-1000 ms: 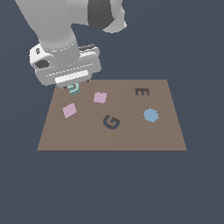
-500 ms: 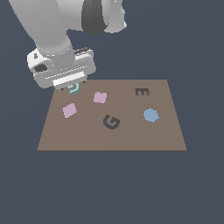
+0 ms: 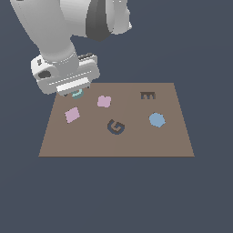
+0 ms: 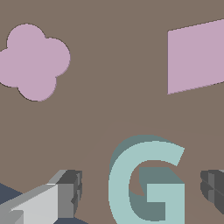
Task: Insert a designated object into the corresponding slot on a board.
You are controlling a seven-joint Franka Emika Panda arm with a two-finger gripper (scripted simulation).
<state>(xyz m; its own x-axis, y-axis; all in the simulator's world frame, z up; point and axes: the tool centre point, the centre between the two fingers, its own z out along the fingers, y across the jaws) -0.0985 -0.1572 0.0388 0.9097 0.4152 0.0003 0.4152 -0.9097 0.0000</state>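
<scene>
Exterior view. 1 brown board (image 3: 136, 141), flat and rectangular, lies on a dark ground. Taking the board as landmark: the dark navy G-shaped slot (image 3: 116, 127) sits near its middle; a dark brown E-shaped recess (image 3: 147, 95) lies toward its far edge, on the exterior view's right of the slot; a blue octagon (image 3: 156, 120) lies just to the exterior view's right of the slot; a pink flower shape (image 3: 104, 101) lies beyond the slot toward the far edge; a pink square (image 3: 72, 114) lies near the board's edge on the exterior view's left. The white arm comes down over the board's far corner on the exterior view's left, and the gripper (image 3: 73, 93) hangs there. Only a sliver of the teal G piece (image 3: 77, 94) shows under the gripper body, well apart from the slot. The jaws are hidden in this view.

Wrist view. The teal G piece (image 4: 146, 181) stands between the 2 fingers (image 4: 70, 192), on the board surface (image 4: 113, 78). The jaws stand wide apart: 1 dark pad is off each side of the piece, with bare board visible between pad and piece on both sides, so neither pad touches it. The pink flower shape (image 4: 34, 61) and the pink square (image 4: 195, 56) lie beyond the piece, apart from it and from each other.
</scene>
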